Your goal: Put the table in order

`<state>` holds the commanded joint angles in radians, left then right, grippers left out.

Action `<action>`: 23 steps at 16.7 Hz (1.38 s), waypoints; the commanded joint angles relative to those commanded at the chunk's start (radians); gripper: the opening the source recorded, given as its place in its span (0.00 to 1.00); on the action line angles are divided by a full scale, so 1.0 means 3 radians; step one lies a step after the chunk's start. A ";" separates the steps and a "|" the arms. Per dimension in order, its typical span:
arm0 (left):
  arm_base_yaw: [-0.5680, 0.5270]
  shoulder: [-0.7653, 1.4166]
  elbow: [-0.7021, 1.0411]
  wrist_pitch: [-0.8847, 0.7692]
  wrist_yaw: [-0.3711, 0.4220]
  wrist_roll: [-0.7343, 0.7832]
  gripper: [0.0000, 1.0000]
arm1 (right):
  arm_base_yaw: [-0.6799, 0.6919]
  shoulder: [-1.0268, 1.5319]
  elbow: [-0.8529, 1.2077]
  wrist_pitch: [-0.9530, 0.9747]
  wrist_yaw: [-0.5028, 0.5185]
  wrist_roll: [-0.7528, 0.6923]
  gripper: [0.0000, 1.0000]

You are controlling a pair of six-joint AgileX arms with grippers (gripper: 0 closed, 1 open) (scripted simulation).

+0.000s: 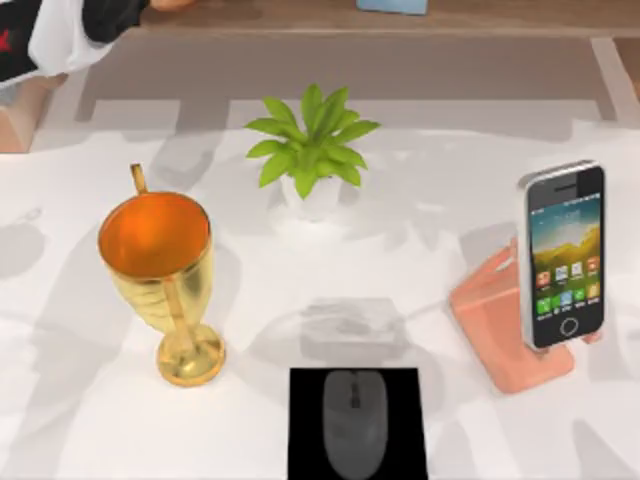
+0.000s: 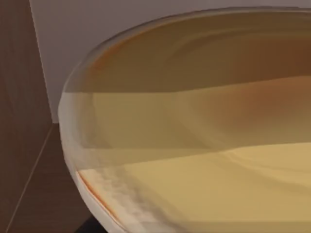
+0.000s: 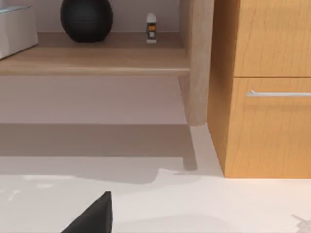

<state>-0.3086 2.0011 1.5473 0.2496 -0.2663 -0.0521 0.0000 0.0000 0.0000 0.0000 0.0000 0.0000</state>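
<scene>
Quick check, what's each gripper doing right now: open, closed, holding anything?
Left gripper: cannot be told; its wrist view sits right against a wide, pale-rimmed, bowl-like thing.
Right gripper: cannot be told; its wrist view faces the wooden shelf over the table.

The table bears trophy, plant, mousepad, phone stand.

left arm: white and black links at the top view's far left corner, high above the bench | right pincer: one dark fingertip visible, low over the bench
</scene>
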 joint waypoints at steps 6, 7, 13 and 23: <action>0.0008 -0.0019 -0.0026 0.0011 -0.0004 -0.0003 0.00 | 0.0000 0.0000 0.0000 0.0000 0.0000 0.0000 1.00; 0.0005 -0.0012 -0.0015 0.0005 -0.0002 -0.0002 0.00 | 0.0000 0.0000 0.0000 0.0000 0.0000 0.0000 1.00; 0.0000 0.0000 0.0000 0.0000 0.0000 0.0000 0.15 | 0.0000 0.0000 0.0000 0.0000 0.0000 0.0000 1.00; 0.0000 0.0000 0.0000 0.0000 0.0000 0.0000 0.90 | 0.0000 0.0000 0.0000 0.0000 0.0000 0.0000 1.00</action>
<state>-0.3086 2.0011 1.5473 0.2496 -0.2663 -0.0521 0.0000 0.0000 0.0000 0.0000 0.0000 0.0000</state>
